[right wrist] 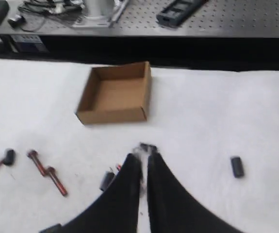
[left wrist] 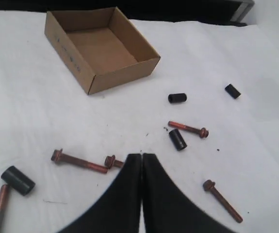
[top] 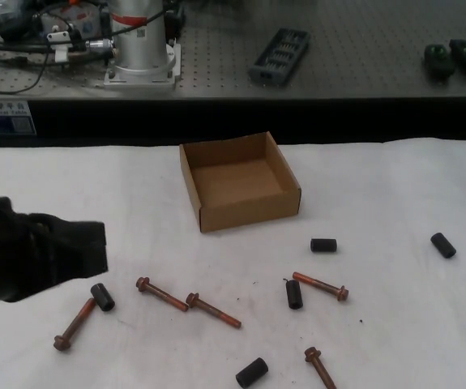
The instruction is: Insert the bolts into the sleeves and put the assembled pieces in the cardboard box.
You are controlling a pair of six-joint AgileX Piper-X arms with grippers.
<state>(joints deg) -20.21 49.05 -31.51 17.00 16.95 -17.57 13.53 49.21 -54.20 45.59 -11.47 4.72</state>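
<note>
Where the high view looks down over the white-covered worktop (top: 403, 324), the cardboard box (top: 249, 212) stands open-topped toward the far side. Five rusty bolts (top: 161, 293) and five black sleeves (top: 323, 245) lie scattered apart nearer the camera, none of them joined. A dark arm (top: 38, 251) juts in from the side, just beside one sleeve (top: 102, 297) that touches the end of a bolt (top: 74, 324). From the left wrist view, the left gripper (left wrist: 141, 156) hangs above the worktop with its two fingers pressed together and nothing between them. One bolt is half hidden behind them, and the cardboard box (left wrist: 120, 75) sits well beyond. From the right wrist view, the right gripper (right wrist: 144, 154) likewise has its fingers drawn almost to touching, pinching nothing. A dark sleeve (right wrist: 148, 147) shows just past the tips, though whether it touches them cannot be told. The cardboard box (right wrist: 112, 115) lies farther on, and another sleeve (right wrist: 236, 166) rests alone off to one side.
</note>
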